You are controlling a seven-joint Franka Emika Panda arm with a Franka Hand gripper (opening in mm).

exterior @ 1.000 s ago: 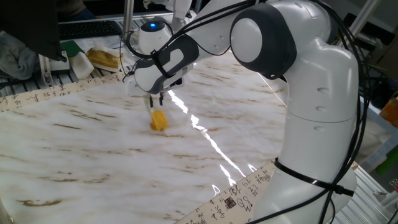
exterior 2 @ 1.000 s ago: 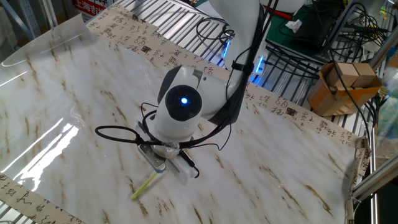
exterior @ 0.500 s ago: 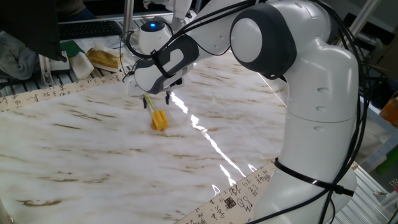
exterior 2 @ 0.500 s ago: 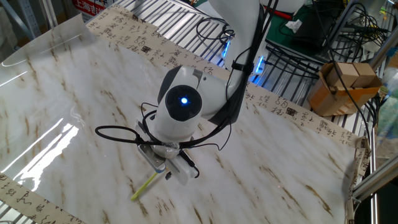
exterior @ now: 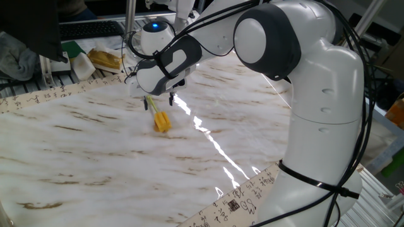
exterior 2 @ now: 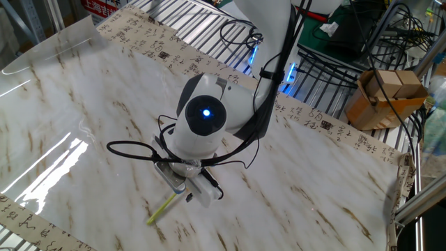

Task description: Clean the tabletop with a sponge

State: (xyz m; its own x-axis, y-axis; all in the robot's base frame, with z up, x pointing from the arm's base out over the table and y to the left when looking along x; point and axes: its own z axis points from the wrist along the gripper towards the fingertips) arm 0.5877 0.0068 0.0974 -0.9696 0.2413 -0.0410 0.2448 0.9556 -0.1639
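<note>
While the small yellow-orange sponge (exterior: 162, 122) on its thin pale yellow-green stick handle (exterior 2: 164, 208) lies flat on the glossy white marble-pattern tabletop (exterior: 76, 151), nothing grips it; the two-finger gripper (exterior: 158, 99) hangs just above the upper end of the stick with its jaws apart, one dark fingertip either side of the handle's top as one fixed view shows it; from the other fixed view the arm's white wrist hides the sponge head, and only the free end of the stick pokes out from under the hand.

Judging from this, the chief risk is a missed or skewed grasp; the stick is very slender and lies low on a slick surface, so closing fingers could push it sideways or pinch beside it and shut on air; coming down too far could jam the fingertips into the tabletop. A hold taken only at the stick's end could also let the sponge swing or twist once pressed down for wiping, so the head skates over the marble without scrubbing.
</note>
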